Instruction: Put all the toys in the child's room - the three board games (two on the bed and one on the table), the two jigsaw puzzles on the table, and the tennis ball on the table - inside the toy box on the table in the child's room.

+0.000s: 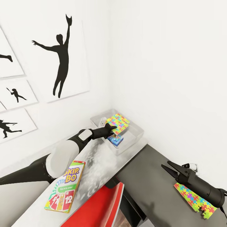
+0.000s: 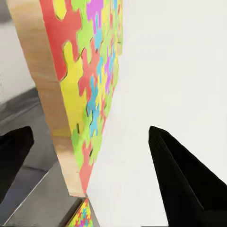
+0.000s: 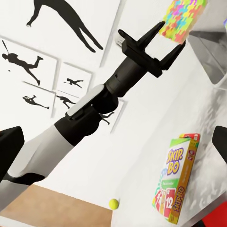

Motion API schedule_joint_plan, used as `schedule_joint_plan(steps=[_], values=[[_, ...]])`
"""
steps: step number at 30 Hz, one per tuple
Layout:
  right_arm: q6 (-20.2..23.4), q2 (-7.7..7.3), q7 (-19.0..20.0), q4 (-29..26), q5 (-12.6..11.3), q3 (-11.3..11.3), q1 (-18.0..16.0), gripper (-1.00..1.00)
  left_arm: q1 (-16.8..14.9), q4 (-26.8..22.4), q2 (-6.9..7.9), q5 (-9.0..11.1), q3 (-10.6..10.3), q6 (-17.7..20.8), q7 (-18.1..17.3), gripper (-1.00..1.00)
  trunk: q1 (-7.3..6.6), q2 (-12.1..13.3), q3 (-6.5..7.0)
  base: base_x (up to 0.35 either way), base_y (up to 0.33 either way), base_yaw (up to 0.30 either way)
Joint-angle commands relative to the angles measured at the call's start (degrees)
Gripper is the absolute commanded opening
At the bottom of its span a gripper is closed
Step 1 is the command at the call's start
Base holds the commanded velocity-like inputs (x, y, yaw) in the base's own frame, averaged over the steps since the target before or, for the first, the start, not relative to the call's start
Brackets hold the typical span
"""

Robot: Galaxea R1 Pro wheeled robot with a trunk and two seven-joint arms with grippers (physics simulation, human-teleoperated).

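Head view gives me the plainest reading: the flat card box (image 1: 65, 186) lying on the pale table (image 1: 97, 164) says "SKIP-BO" in big letters, with a red panel marked "12" at its near end, and the same words and number show on it from the right wrist camera. At the far corner of the table, against the white wall, sits the light grey toy box (image 1: 134, 135). A jigsaw puzzle (image 1: 118, 123) with bright interlocking pieces hangs tilted in the air above it, just let go by the left gripper, and under it a blue-patterned item (image 1: 115, 140) lies on the bin's floor; I cannot read any print on that one. The left gripper (image 1: 111, 126) reaches to the bin just beside the puzzle, its fingers spread wide with the puzzle loose between them, as the right wrist view makes clear. A second jigsaw puzzle (image 1: 194, 201) lies flat on the lower dark grey unit (image 1: 154, 186), partly under the right gripper (image 1: 169, 167), which hovers above it with its prongs parted and empty. The tennis ball (image 3: 113, 203) sits near the Skip-Bo box. Black sports silhouettes (image 1: 60, 53) hang on the wall, and a red chair (image 1: 97, 206) stands close below the table edge.
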Motion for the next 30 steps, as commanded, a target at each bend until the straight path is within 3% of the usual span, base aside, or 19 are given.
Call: schedule_joint_plan(steps=[1, 19, 26, 30], values=[[0.2, 0.0, 0.3, 0.0, 0.2, 0.0, -0.1, 1.0, 0.0, -0.1, -0.01, 0.4, 0.0, 0.4, 0.1, 1.0, 0.03, -0.1, -0.11, 0.0, 0.0, 0.0], [0.2, -0.08, 0.4, 0.0, 0.2, -0.1, -0.1, 1.0, 0.0, -0.3, -0.01, 0.4, 0.0, 0.8, -1.0, 1.0, 0.03, -0.1, -0.11, 0.0, 0.0, 0.0], [0.2, -0.06, 0.5, 0.0, 0.2, -0.2, 0.0, 1.0, 0.0, -0.9, -0.01, 0.3, 0.0, 1.8, -8.4, 1.0, 0.03, -0.1, 0.11, 0.0, 0.0, -0.035], [0.2, -0.06, 0.6, 0.0, 0.2, -0.3, 0.0, 1.0, -0.1, -2.6, -0.01, 0.3, 0.1, 3.5, -10.1, 1.0, 0.03, -0.1, 0.43, 0.0, 0.0, -0.091]])
